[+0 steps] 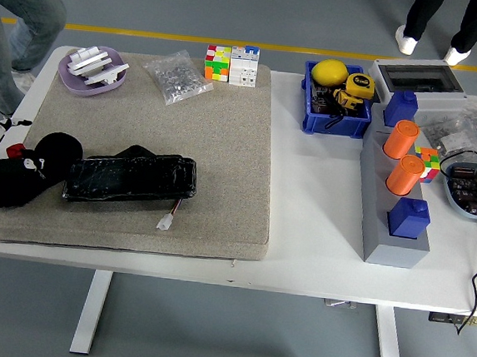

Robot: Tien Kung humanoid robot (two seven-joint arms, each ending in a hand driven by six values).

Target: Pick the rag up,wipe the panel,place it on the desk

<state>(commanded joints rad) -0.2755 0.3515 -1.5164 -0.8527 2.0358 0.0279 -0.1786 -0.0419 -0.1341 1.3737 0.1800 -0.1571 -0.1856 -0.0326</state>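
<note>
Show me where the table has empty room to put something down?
Bare white table lies between the grey felt mat and the grey block rack, below the blue parts bin. The mat's right half, right of the black wrapped panel, is also free. The far right is crowded with two orange cylinders, cables and bags.

From my remote station, I can read no text, label, brand or number anywhere: print on the yellow tape measure [357,86] in the blue bin [314,121] is too small.
</note>
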